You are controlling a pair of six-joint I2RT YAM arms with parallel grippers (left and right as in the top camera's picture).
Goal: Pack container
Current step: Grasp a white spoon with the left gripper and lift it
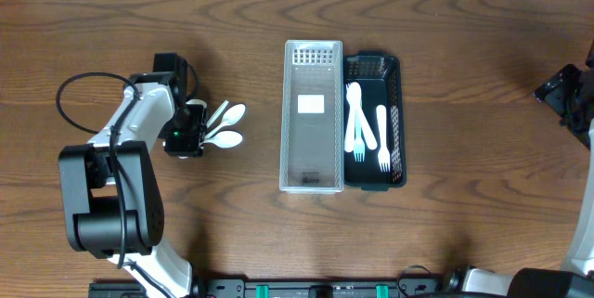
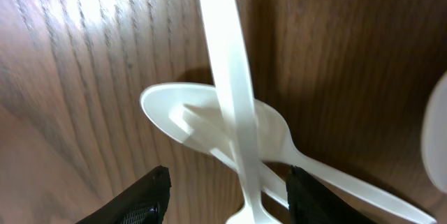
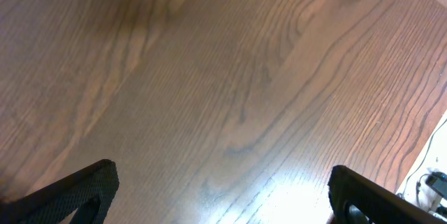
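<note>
Wood-grain brown table point(image 1: 445, 75) fills the overhead view and carries all items.

1. Left arm point(image 1: 111, 196): black and white, reaching from the near left edge toward the table's centre.
2. Clear plastic container point(image 1: 288, 122): a long rectangular tray at table centre, its long axis running away from the robot. A white rectangle lies on its floor. One end has a perforated section.
3. Dark basket point(image 1: 371, 60): touching the container's right wall, parallel to it and about the same length. White forks point(image 1: 381, 140) lie lengthwise inside, tines toward the near end. The exact count of utensils in it cannot be told.
4. Right gripper point(image 1: 568, 94): at the far right table edge, well apart from both trays. In the right wrist view its jaws stand wide apart over bare wood point(image 3: 223, 189), released.
5. Left gripper point(image 1: 190, 136): on the table left of the container, just beside the loose cutlery. In the left wrist view point(image 2: 227, 196) the two dark fingers point(image 2: 150, 199) are half open and closing, and grip nothing yet; a white handle runs between them.
6. White spoons point(image 1: 227, 126): a small pile on the table between the left gripper and the container, outside both trays. In the left wrist view point(image 2: 209, 119) the pieces cross over one another, a straight handle lying over a spoon bowl.
</note>
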